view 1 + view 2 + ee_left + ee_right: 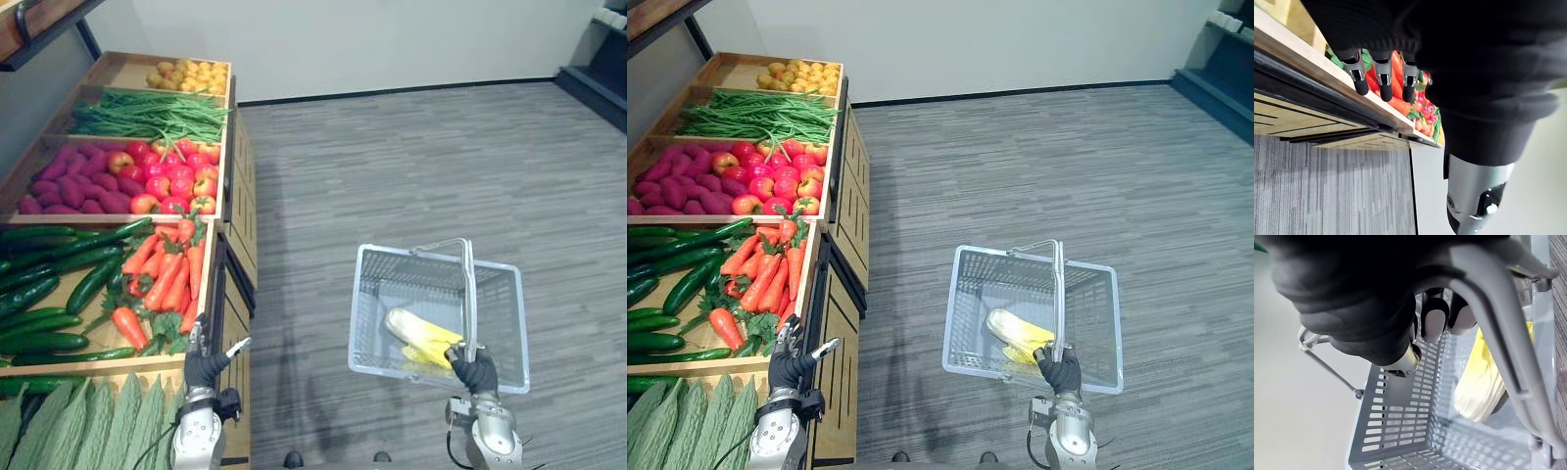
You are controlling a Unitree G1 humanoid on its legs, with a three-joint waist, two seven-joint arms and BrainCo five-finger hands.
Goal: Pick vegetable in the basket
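My right hand (476,372) is shut on the handle (469,284) of a grey plastic basket (377,279), which hangs over the floor. A pale yellow leafy vegetable (419,335) lies inside it, also seen past my fingers as the yellow vegetable (1483,377). My left hand (204,368) hovers open at the front corner of the wooden produce stand (217,294), beside the carrots (167,274); its fingers (1385,78) are straight and hold nothing. Cucumbers (49,284) lie left of the carrots.
The stand also holds apples (171,176), purple sweet potatoes (69,186), green beans (147,116), yellow fruit (186,76) and bumpy bitter gourds (88,426) at the front. Grey plank floor (411,166) stretches to the right. A dark shelf (598,88) stands far right.
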